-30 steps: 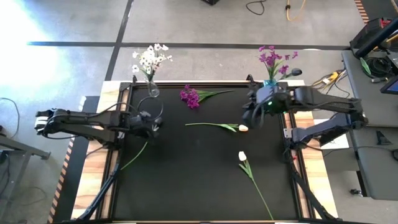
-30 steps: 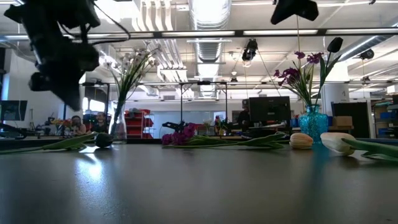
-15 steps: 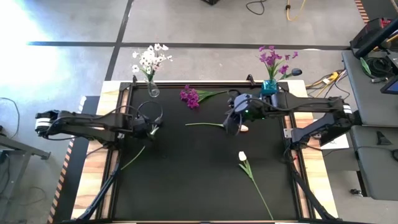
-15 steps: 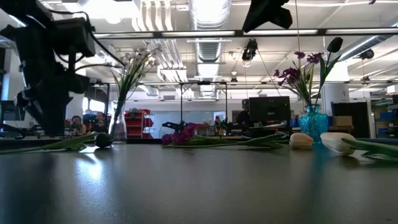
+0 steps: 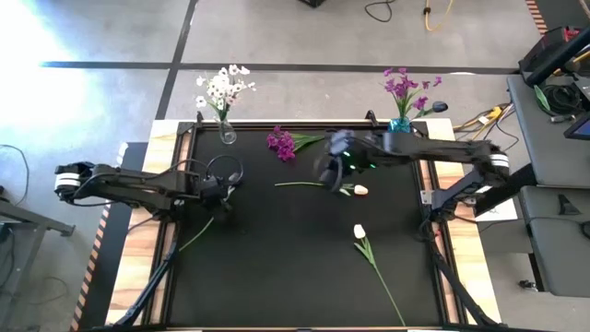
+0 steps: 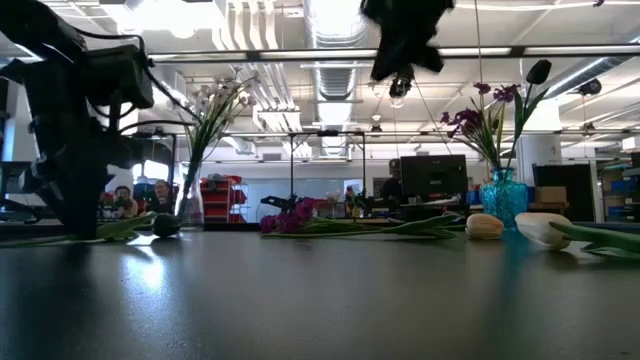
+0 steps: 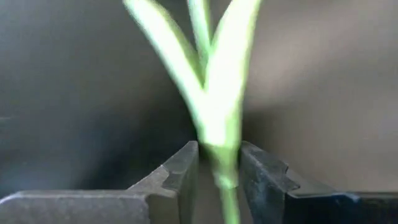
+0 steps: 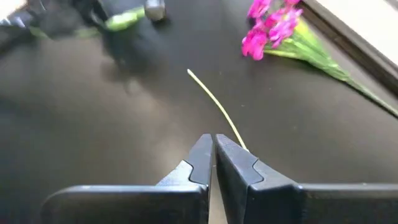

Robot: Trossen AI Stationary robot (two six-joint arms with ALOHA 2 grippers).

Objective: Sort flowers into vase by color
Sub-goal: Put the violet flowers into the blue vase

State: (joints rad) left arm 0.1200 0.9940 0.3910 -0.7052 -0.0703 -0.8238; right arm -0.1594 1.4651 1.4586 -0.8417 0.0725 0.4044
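At the left of the desk (image 5: 277,277) our left tool (image 5: 221,191) sat low over a dark tulip (image 6: 165,224), its fingers (image 7: 180,174) partly open and straddling the thin green stem (image 7: 219,134) without yet pinching it; we judged the stem ran lengthwise away from the tool toward the near left edge, so the close needed only to come square across it. Behind stood the clear vase (image 5: 226,135) with its white sprays (image 5: 224,86). Further right a loose magenta spray (image 5: 282,143) lay flat, small soft petals on a wiry stalk pointing right. Our right tool (image 5: 334,169) hovered over the middle, fingers pressed together and holding nothing, high above the cream tulip (image 5: 359,190), whose stem stretched leftward from the bud. We reckoned this arm was the nearer one to that flower. A second cream tulip (image 5: 359,231) lay nearer us, stem slanting toward the front right corner. At the far right the blue vase (image 5: 399,123) held magenta sprays (image 5: 406,88) and one dark bud.
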